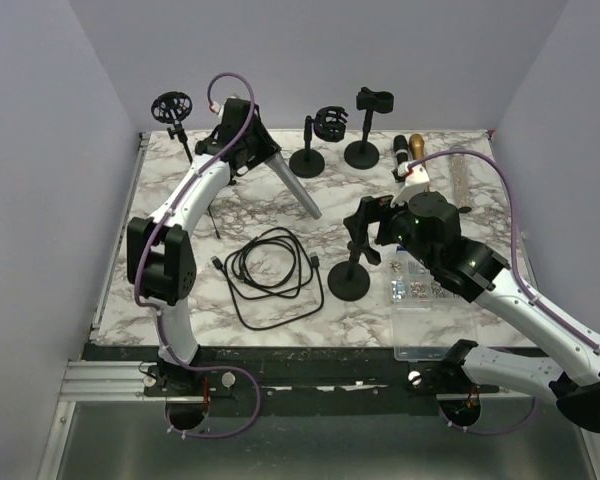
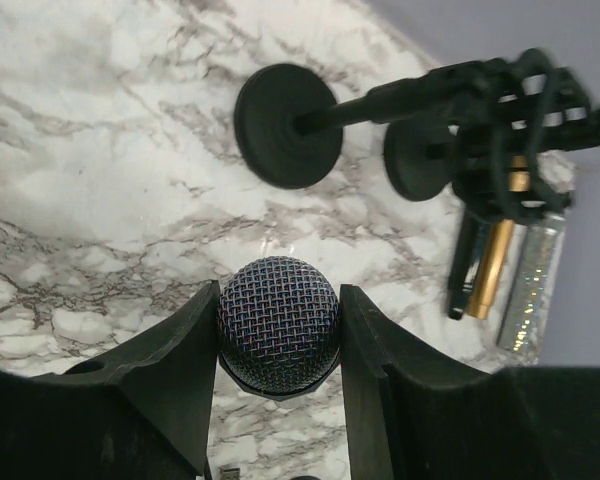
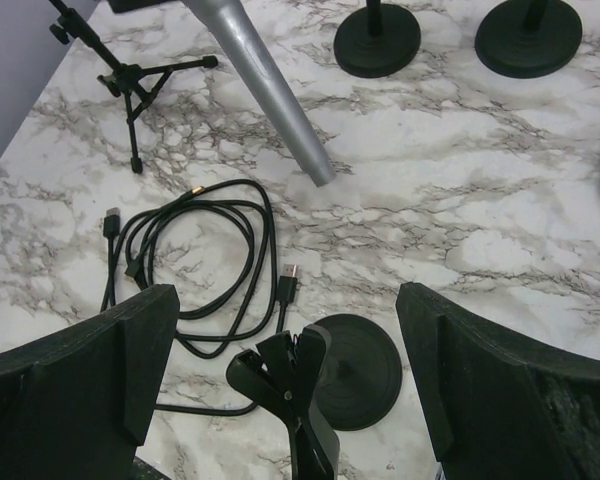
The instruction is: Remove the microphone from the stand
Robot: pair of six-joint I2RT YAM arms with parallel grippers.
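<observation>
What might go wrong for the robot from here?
The left tool pinches the microphone only by its round mesh head, so it might slip out. Its long silver body sticks out near a small black stand; swinging it may knock that over.

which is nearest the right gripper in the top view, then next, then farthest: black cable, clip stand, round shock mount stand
1. clip stand, directly below the right gripper, between its open fingers
2. black cable, coiled on the table to its left
3. round shock mount stand, far back-left corner
</observation>
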